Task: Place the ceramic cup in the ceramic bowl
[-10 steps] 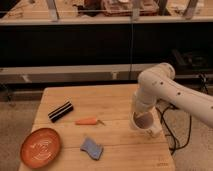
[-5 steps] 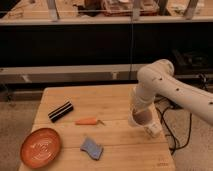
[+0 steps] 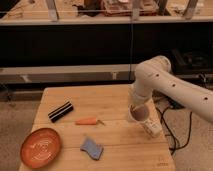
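Warm, yellowish indoor light falls from above onto the pale wooden slatted table [image 3: 105,125], which is the brightest area. Behind it, the far shelving sits in deep shadow — a wide dark band across the upper middle. The white, smooth robot arm [image 3: 165,85] catches soft highlights along its upper curve, with no harsh glare. Its gripper [image 3: 137,111], at the table's right side, is shaded beneath the arm and merges with the small whitish ceramic cup [image 3: 139,116]. The wide orange-brown ceramic bowl [image 3: 41,147] at near left shows a faint pale sheen inside. Everything looks soft and slightly blurred — edges smear, and fine detail is lost throughout.
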Tool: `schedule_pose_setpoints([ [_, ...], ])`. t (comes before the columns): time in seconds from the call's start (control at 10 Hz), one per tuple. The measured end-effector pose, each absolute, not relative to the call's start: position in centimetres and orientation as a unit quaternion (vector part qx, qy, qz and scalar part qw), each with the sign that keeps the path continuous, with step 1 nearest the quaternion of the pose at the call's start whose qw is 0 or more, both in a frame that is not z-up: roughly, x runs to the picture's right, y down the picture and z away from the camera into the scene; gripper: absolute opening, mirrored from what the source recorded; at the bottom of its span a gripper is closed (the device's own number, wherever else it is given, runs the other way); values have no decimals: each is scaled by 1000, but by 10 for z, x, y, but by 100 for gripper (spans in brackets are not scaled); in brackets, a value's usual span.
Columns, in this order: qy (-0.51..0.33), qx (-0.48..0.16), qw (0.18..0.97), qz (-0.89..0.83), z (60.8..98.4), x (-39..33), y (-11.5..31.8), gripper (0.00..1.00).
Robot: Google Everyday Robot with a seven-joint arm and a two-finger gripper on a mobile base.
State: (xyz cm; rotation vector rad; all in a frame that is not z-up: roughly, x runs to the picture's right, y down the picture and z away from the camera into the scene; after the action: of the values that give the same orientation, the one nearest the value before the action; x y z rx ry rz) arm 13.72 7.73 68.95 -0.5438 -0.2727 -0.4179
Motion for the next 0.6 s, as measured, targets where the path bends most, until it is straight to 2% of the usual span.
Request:
schedule_pose_setpoints([
  [0.6,-144,-265,930,-210,698,122,70,9],
])
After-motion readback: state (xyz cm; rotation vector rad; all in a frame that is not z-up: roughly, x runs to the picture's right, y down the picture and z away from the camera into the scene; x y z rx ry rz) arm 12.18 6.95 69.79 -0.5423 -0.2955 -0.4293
